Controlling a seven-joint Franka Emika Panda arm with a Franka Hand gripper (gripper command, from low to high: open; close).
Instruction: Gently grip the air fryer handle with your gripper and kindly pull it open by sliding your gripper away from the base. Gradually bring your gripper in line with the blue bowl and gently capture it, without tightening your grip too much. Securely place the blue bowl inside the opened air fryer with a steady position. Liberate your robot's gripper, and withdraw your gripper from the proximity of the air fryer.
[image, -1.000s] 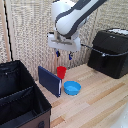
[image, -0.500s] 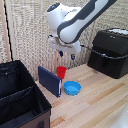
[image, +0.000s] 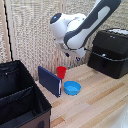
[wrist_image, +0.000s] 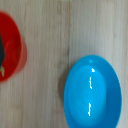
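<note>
Gripper (image: 76, 56) hangs in the air above the wooden table, between the air fryer and the blue bowl, holding nothing.

Its fingers are spread open in the exterior view. Taking the blue bowl (image: 72, 88) as the mark: it rests upright on the wooden table (image: 95, 105), mouth up and unobstructed, which suits a light pinch on its rim. A small red cup (image: 61, 72) stands just beside it, and a flat dark-blue board (image: 49, 80) leans next to it on the exterior view's left, so a descent looks tight on that side. The air fryer (image: 111, 52) sits well apart from the bowl, toward the exterior view's right; its drawer looks shut from here and its handle is too dark to pick out, so the pull-open step seems not yet done. A black crate (image: 20, 100) stands nearer the exterior camera than the board.
</note>
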